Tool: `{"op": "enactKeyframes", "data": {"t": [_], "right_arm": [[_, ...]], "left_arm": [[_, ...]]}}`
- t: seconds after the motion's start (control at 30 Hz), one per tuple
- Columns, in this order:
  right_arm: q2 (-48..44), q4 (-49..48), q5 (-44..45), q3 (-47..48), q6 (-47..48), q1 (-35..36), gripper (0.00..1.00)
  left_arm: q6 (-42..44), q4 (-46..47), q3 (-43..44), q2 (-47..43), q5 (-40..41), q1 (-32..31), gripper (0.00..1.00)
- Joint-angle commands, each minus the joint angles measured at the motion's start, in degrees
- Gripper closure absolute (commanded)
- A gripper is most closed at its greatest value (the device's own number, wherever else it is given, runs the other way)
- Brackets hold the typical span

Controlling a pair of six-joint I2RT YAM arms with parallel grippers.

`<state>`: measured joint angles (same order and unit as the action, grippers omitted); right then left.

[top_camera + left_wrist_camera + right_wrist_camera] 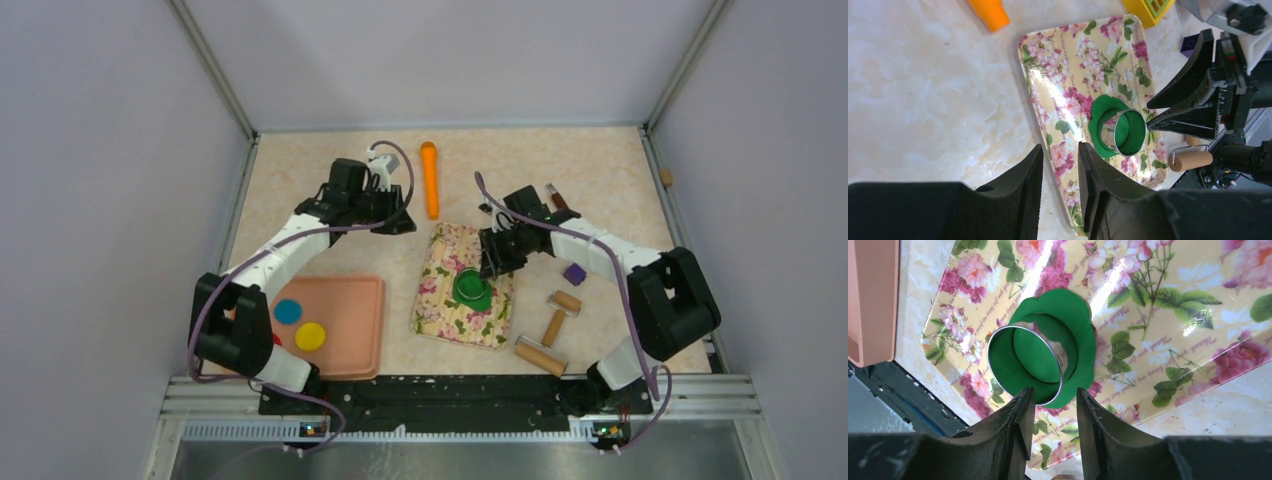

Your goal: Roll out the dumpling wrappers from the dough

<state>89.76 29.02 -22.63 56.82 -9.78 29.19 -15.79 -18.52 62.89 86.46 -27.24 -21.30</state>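
Right gripper (pixel 1055 392), jaws parted and gripping nothing, tips beside the metal ring (pixel 1108 136) at its 1 o'clock from above. Ring stands on green dough (pixel 1073 325), mid-mat (pixel 1168 300). Left gripper (pixel 1061 147), parted and empty, hovers at mat's 10 o'clock.

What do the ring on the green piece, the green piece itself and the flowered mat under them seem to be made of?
Ring: probably thin polished metal; its wall mirrors its surroundings.
Green piece: likely soft matte modelling clay; flat, smooth, wavy-edged.
Mat: glossy plastic or coated board, I cannot tell which; glare streaks cross its flower print.
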Motion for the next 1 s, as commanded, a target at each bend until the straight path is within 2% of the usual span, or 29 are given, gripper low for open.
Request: {"op": "enactKeyframes", "data": {"t": [0.0,0.23,0.3,0.37,0.4,0.6,0.77,0.97], "right_arm": [[1.91,0.34,1.65,3.46,1.4,0.43,0.64],[5.53,-1.11,2.52,4.7,1.27,1.56,0.67],[6.22,-0.84,3.15,5.47,1.55,1.66,0.76],[6.55,-0.14,3.35,6.47,1.67,1.68,0.95],[6.32,0.49,3.2,7.29,1.85,1.66,1.0],[3.17,8.22,1.34,14.82,3.43,1.66,1.0],[-0.57,14.72,6.42,20.07,7.34,1.39,1.0],[-4.42,18.47,8.35,17.88,18.91,-6.58,1.0]], "left_arm": [[2.48,0.33,-0.58,-6.29,1.0,1.62,0.64],[2.01,-0.02,-5.26,-10.5,0.97,3.83,0.63],[1.83,0.09,-5.98,-11.14,1.05,4.28,0.63],[1.69,0.43,-6.27,-11.51,1.1,4.7,0.63],[1.6,0.56,-6.37,-11.57,1.14,4.95,0.62],[0.61,1.87,-5.91,-11.09,1.18,6.06,0.62],[0.24,3.74,-4.91,-11.26,0.95,6.4,0.6],[5.01,4.78,-4.53,-13.3,-1.66,6.45,0.57]]}}
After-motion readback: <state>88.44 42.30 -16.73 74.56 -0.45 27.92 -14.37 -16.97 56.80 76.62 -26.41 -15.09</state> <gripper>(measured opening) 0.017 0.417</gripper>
